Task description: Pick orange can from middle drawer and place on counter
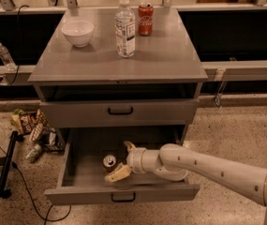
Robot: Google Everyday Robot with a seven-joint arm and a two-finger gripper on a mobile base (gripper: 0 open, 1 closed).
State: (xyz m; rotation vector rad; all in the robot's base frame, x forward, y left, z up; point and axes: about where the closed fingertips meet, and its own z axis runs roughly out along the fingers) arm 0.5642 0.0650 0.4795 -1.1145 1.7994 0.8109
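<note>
The orange can (109, 162) stands upright in the open drawer (84, 172), the lowest one of the grey cabinet; I see its silver top. My gripper (122, 160) reaches into the drawer from the right. It is open, with one finger behind the can and one in front, and the can sits just left of the fingertips (117, 173). The counter (166, 55) is the grey cabinet top above.
On the counter stand a white bowl (77, 33), a clear bottle (125, 27) and a red cola can (145, 18). The drawer above (120, 110) is shut. Snack bags and a bottle (35, 132) lie on the floor at left, beside a black stand (5, 165).
</note>
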